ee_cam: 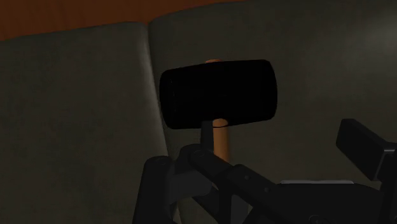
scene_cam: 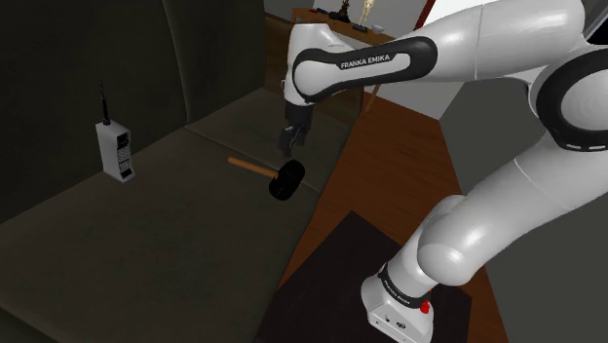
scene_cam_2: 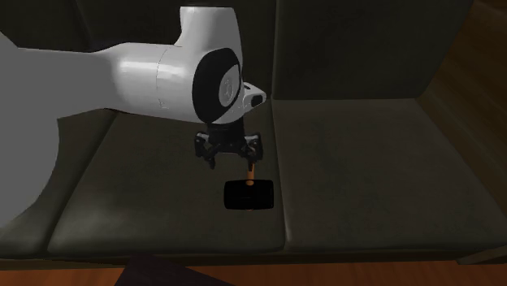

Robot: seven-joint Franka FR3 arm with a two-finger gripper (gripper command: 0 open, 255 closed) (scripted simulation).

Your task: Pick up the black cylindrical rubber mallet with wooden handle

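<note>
The mallet lies flat on a dark sofa seat: a black cylindrical head (scene_cam: 286, 181) and a light wooden handle (scene_cam: 248, 166) pointing toward the shoulder view's left. From the second exterior view, its head (scene_cam_2: 249, 195) is nearest the seat's front edge, with the handle (scene_cam_2: 250, 172) running back under my gripper (scene_cam_2: 230, 154). My gripper (scene_cam: 288, 144) hangs just above the handle, close behind the head, its fingers open. Seen from the wrist, the head (ee_cam: 218, 94) sits ahead of the gripper (ee_cam: 280, 172). The handle (ee_cam: 221, 140) passes close by one finger, not centred between the two.
A grey handset with an antenna (scene_cam: 115, 148) stands upright on the seat toward the shoulder view's left. The sofa backrest (scene_cam: 117, 68) rises behind it. A seam (scene_cam_2: 278, 162) splits the cushions beside the mallet. Wooden floor (scene_cam: 409, 146) borders the sofa; my stand (scene_cam: 395, 312) is lower right.
</note>
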